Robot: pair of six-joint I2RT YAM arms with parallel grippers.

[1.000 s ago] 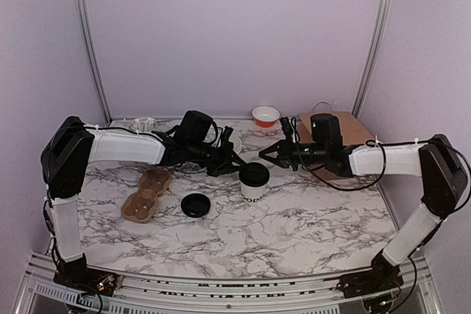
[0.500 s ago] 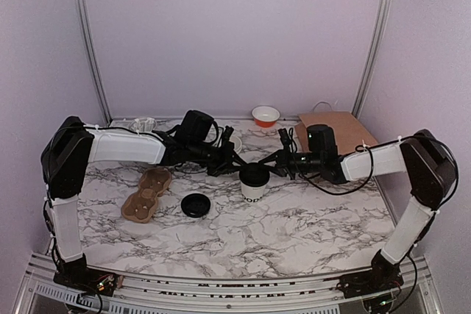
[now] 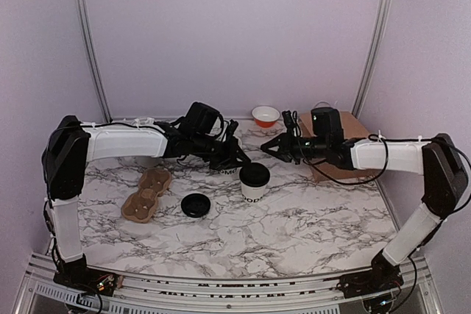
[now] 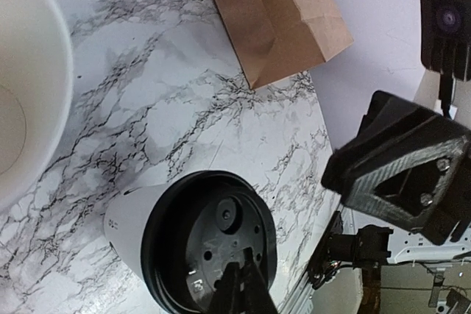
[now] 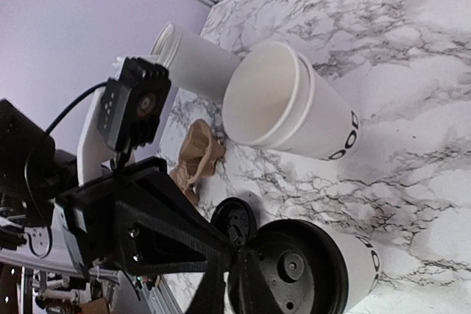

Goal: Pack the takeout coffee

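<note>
The takeout coffee, a white cup with black lettering and a black lid, stands upright mid-table. My left gripper hangs just behind and above its lid, shut and holding nothing. In the left wrist view the shut fingertips lie over the lid; whether they touch it I cannot tell. My right gripper hovers behind and to the right of the cup, apart from it, its fingers close together and empty. The right wrist view shows the lidded cup below that gripper.
A loose black lid lies left of the cup, beside a brown cardboard cup carrier. Lidless white cups stand upright behind. A brown paper bag lies flat at the back right. A red-and-white bowl stands by the back wall.
The right gripper reached in to the cup's lid half a second ago, then drew back up and to the right. The left gripper rose slightly.
</note>
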